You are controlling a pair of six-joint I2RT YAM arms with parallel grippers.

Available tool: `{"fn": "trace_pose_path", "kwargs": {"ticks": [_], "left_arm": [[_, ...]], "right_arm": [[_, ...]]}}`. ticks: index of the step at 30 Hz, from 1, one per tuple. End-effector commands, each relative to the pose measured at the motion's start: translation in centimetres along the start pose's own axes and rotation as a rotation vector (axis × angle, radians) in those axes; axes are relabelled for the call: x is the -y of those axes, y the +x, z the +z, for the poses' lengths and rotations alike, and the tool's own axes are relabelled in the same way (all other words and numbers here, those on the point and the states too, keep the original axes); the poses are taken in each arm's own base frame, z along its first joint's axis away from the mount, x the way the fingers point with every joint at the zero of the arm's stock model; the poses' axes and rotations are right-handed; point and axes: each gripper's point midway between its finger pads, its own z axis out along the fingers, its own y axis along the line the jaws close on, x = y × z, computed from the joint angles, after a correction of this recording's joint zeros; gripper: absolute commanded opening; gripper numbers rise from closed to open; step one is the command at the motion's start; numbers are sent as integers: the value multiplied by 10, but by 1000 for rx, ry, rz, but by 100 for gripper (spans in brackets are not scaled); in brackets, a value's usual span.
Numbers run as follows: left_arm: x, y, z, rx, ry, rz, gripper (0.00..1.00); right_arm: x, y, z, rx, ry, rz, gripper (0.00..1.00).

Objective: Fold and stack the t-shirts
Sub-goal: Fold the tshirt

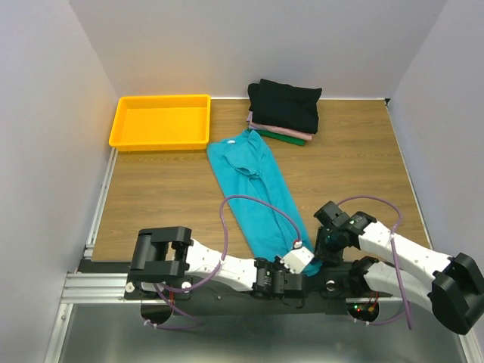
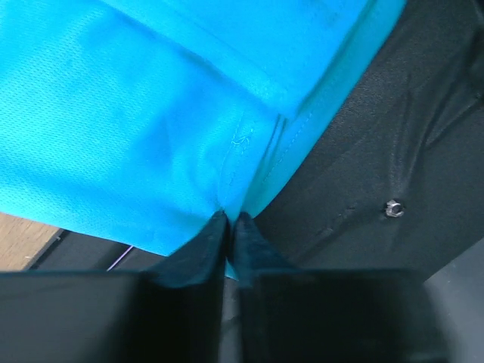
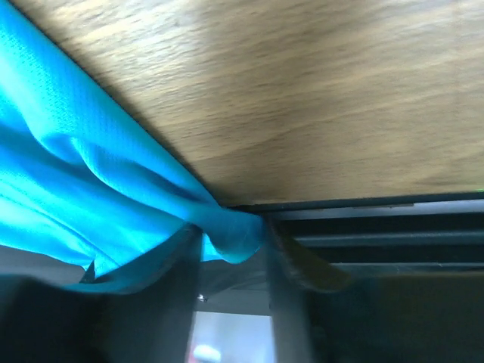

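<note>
Seen from above, the teal t-shirt [image 1: 253,189] lies as one long, narrow strip down the middle of the counter [image 1: 166,189]. Its far end is near a folded stack with the black t-shirt [image 1: 286,104] on top, a pale pink t-shirt [image 1: 276,131] under it and a dark green t-shirt [image 1: 299,139] at the bottom. The yellow tray [image 1: 160,99] sits in the far left corner, well apart from the strip. Your left tool [image 1: 302,257] and right tool [image 1: 327,240] meet at the strip's near end, but the overhead camera hides how they stand.

The wrist cameras fill that in. On the left you see the left tool [image 2: 231,227] clenched, its dark fingers [image 2: 204,249] almost touching and pinching the stitched hem of the teal cloth [image 2: 136,128] over the black base plate [image 2: 393,136]. On the right, the right tool [image 3: 233,236] is partly closed at the counter's near edge. A bunched corner of the teal cloth [image 3: 91,181] fills the gap and touches both fingers [image 3: 299,265], but it is still closing on the shirt
</note>
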Motion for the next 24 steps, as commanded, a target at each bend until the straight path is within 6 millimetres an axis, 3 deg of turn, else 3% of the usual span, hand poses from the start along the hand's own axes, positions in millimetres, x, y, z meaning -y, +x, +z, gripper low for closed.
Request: {"fn": "trace_pose_path", "kwargs": {"ticks": [1,6,11,15,24], "left_arm": [[-1,0,-2,-6,-12,24,1],[-5,-8,-7,27,-24,-5,0],[-11,-30,-25,93,-17,-57,0],[-40,-57,-27,135,-45,-153,0],[-114,-92,-28,197,-163,-278,0]], "right_arm": [[-17,-5,-2,4,-61,-35,39],[-32,-23,-16,97,-114,-61,15],[-57,-48,-44,209,-176,-99,8],[-91,-73,-54,319,-299,-87,7],[-144,-148,-95,632,-405,1,7]]}}
